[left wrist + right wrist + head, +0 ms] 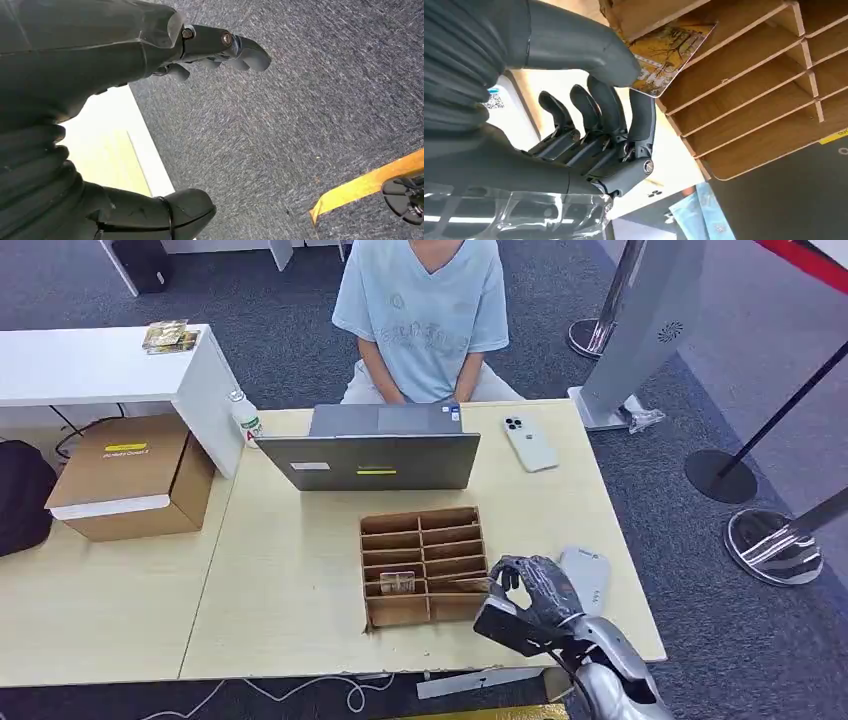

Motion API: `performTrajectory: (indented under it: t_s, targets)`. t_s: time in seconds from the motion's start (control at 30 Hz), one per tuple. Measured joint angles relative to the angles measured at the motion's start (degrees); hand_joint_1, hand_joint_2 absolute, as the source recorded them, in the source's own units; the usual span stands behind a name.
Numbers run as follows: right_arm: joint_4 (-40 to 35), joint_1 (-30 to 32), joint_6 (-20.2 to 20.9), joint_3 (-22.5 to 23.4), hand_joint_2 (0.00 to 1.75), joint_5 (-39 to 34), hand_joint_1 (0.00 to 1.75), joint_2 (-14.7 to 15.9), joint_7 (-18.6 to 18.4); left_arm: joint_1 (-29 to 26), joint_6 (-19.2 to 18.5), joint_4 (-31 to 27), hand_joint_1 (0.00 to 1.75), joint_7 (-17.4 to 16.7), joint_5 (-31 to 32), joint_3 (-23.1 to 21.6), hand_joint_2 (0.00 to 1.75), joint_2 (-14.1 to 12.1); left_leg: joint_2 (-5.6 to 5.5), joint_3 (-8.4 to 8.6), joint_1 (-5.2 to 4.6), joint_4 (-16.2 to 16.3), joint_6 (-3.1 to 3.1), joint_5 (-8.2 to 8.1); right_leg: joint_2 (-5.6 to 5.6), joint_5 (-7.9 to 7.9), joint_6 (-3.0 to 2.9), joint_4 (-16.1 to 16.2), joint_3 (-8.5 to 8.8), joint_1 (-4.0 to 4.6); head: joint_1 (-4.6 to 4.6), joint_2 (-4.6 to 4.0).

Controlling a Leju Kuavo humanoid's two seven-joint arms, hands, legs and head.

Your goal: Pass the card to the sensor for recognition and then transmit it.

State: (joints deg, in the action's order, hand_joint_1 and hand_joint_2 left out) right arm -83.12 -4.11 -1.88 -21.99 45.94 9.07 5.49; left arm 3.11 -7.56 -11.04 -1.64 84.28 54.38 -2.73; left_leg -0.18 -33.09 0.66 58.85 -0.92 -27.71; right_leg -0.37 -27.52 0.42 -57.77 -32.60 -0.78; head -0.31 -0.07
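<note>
Right hand (535, 585) pinches a yellow card (665, 52) at the wooden rack's (422, 565) right side, near the grey sensor (587, 576). Left hand (150, 55) hangs empty, fingers apart.

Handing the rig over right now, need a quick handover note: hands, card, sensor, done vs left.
Right hand: pinches the card between thumb and fingers at the near right corner of the wooden slot organizer; the card is partly out of its slot.
Left hand: hangs over the carpet beside the table edge, holds nothing, fingers loosely curled.
Sensor: grey pad on the table, just right of the right hand.
Person sits across the table behind the laptop.
Done: card gripped.
Left: lift it clear, present it to the sensor, then hand it over.
</note>
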Motion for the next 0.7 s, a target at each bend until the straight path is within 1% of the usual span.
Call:
performTrajectory:
  t_s: [0.07, 0.1, 0.13, 0.17, 0.57, 0.7]
  targets:
    - [0.0, 0.0, 0.0, 0.0, 1.75, -0.1, 1.54, 0.0, 0.1, 0.0, 0.0, 0.0, 0.00, 0.0, 0.0, 0.0, 1.75, 0.0, 0.00, 0.00, 0.00, 0.0, 0.00, 0.00, 0.00, 0.00, 0.00, 0.0, 0.00, 0.00, 0.00, 0.00]
    - [0.0, 0.0, 0.0, 0.0, 1.75, -0.2, 1.57, 0.0, 0.1, 0.0, 0.0, 0.0, 0.00, 0.0, 0.0, 0.0, 1.75, 0.0, 0.00, 0.00, 0.00, 0.0, 0.00, 0.00, 0.00, 0.00, 0.00, 0.0, 0.00, 0.00, 0.02, 0.00]
    - [0.0, 0.0, 0.1, -0.1, 1.75, -0.3, 1.62, 0.0, 0.2, 0.0, 0.0, 0.0, 0.00, 0.0, 0.0, 0.0, 1.75, 0.0, 0.00, 0.00, 0.00, 0.0, 0.00, 0.00, 0.00, 0.00, 0.00, 0.0, 0.00, 0.00, 0.00, 0.00]
    - [0.0, -0.1, 0.1, -0.1, 1.75, -0.5, 1.75, 0.0, 0.2, 0.0, 0.0, 0.0, 0.00, 0.0, 0.0, 0.0, 1.75, 0.0, 0.00, 0.00, 0.00, 0.0, 0.00, 0.00, 0.00, 0.00, 0.00, 0.0, 0.00, 0.00, 0.00, 0.00]
    - [-1.1, -0.4, 0.1, -0.1, 1.75, -5.4, 1.75, 0.0, 2.2, 0.0, 0.0, 0.0, 0.00, 0.0, 0.0, 0.0, 1.75, 0.0, 0.00, 0.00, 0.00, 0.0, 0.00, 0.00, 0.00, 0.00, 0.00, 0.0, 0.00, 0.00, 0.02, 0.00]
    - [-1.6, -0.6, 0.5, 0.0, 1.75, -8.7, 1.75, 0.0, 3.5, 0.0, 0.0, 0.0, 0.00, 0.0, 0.0, 0.3, 1.75, 0.0, 0.00, 0.00, 0.00, 0.0, 0.00, 0.00, 0.00, 0.00, 0.00, 0.0, 0.00, 0.00, 0.00, 0.00]
